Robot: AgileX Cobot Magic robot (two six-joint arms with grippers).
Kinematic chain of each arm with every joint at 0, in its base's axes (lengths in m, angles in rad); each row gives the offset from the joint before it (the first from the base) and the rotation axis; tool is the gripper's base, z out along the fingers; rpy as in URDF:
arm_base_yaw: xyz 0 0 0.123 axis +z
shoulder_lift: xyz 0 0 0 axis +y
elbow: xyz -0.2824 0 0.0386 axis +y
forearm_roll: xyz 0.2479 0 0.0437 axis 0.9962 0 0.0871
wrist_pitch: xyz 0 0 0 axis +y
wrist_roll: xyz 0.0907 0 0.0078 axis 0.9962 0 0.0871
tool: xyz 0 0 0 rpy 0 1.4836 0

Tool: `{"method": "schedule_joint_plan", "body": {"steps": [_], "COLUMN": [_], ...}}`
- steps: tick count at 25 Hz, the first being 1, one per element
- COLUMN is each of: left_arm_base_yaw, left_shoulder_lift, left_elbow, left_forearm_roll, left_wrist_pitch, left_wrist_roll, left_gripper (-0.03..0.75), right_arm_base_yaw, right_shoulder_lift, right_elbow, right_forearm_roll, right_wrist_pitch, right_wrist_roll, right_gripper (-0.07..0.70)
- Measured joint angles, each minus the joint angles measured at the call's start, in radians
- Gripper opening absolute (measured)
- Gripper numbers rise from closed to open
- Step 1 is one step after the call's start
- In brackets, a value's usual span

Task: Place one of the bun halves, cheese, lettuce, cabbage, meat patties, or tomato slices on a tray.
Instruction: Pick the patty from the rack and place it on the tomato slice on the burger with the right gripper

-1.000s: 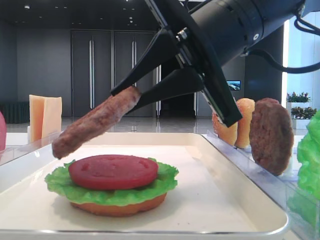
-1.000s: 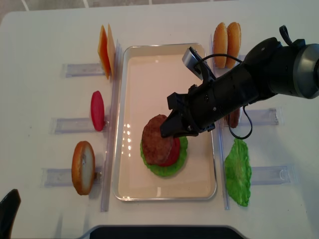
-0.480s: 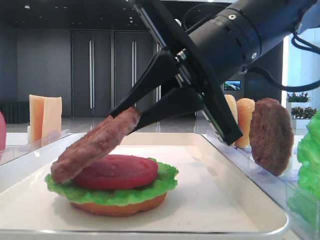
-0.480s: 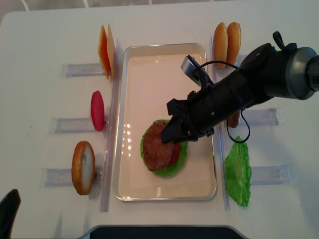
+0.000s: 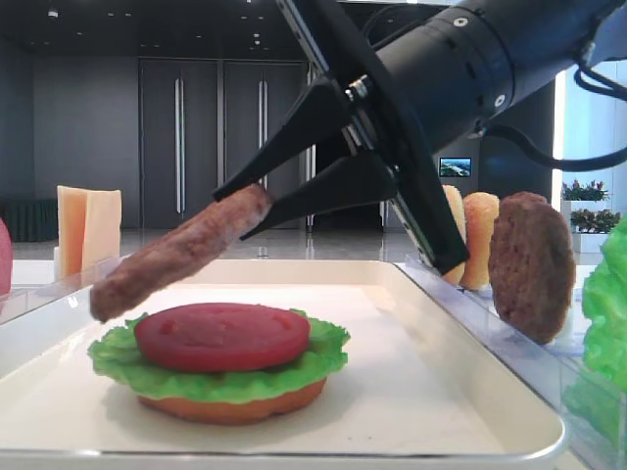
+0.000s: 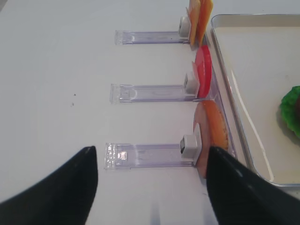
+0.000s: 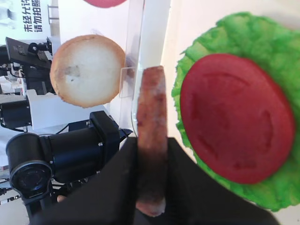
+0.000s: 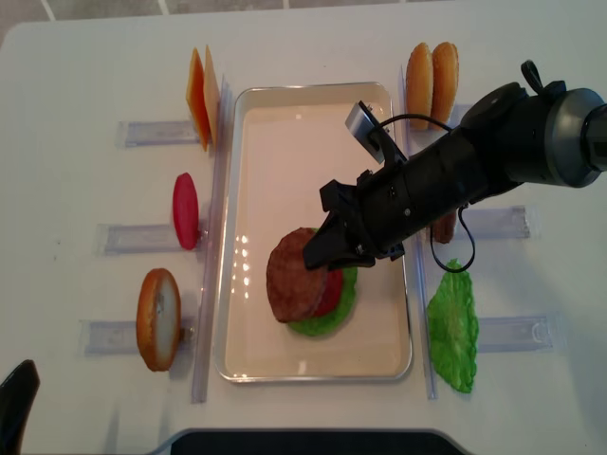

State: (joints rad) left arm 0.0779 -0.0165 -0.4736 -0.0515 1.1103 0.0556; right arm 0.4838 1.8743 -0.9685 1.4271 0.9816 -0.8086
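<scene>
Where legible, Chinese characters (image 7: 34, 21), upper left

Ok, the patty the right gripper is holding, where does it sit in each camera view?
Exterior high: held patty left of centre, tilted above the tomato slice.
Right wrist: edge-on at centre, clamped between the black jaws.
Left wrist: not in view.
Realsense: lower middle of the tray, at the right gripper.
Shared landmark: the tomato slice on the lettuce.
</scene>
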Motion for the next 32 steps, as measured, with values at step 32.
{"method": "schedule_joint_plan", "body": {"steps": [32], "left_arm_base_yaw": [0.000], "left_shoulder_lift": [0.000], "left_elbow": [0.000], "left_forearm_roll": [0.000], "left_wrist_pitch": [0.000], "left_wrist_roll": [0.000], "left_gripper": [0.547], "right_arm_base_yaw": [-0.038], "right_shoulder_lift": [0.015], "right_elbow": [0.000], "right_forearm_roll": [-0.021], "right_wrist_pitch": [0.006], "right_wrist_roll": [-0.003], "right_gripper": [0.139]}}
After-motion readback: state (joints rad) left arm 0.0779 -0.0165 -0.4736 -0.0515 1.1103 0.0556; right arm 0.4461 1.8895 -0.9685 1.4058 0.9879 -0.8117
